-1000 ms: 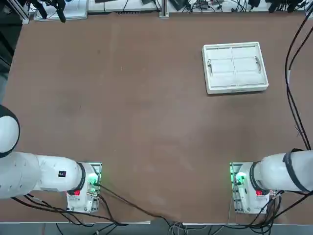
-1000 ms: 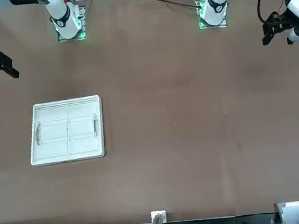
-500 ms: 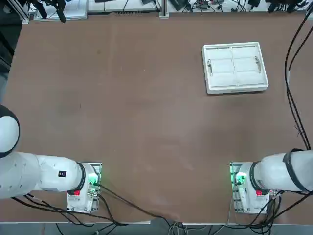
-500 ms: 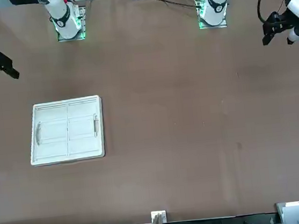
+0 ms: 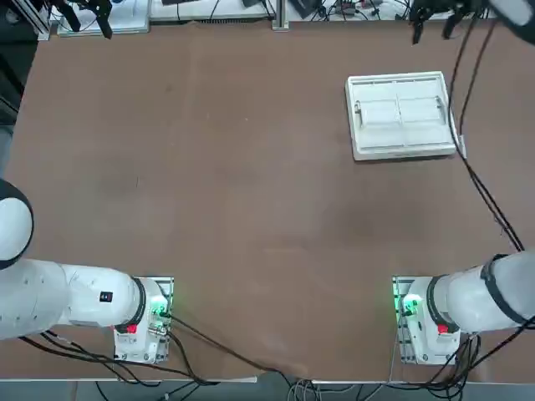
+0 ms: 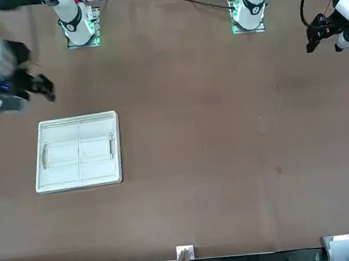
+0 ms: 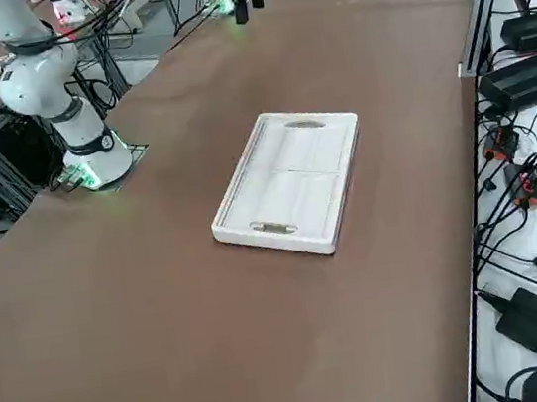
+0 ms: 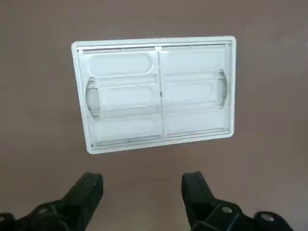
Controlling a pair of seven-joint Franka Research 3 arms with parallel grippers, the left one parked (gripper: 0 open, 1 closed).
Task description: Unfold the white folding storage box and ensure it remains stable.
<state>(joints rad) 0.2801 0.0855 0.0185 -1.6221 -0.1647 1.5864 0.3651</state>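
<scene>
Since a second ago the right gripper has swung in above the brown table, fingers spread and empty. The off-white rectangular plastic folding storage box lies unmoved on the table's far right part, collapsed flat, panels folded inward.

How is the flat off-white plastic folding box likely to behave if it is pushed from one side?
The off-white rectangular plastic folding storage box lies folded flat on the brown table, so it would probably slide, not tip. Its hinged panels look loose, so lifting one edge may swing a panel. The open right end effector hovers beside it.
</scene>
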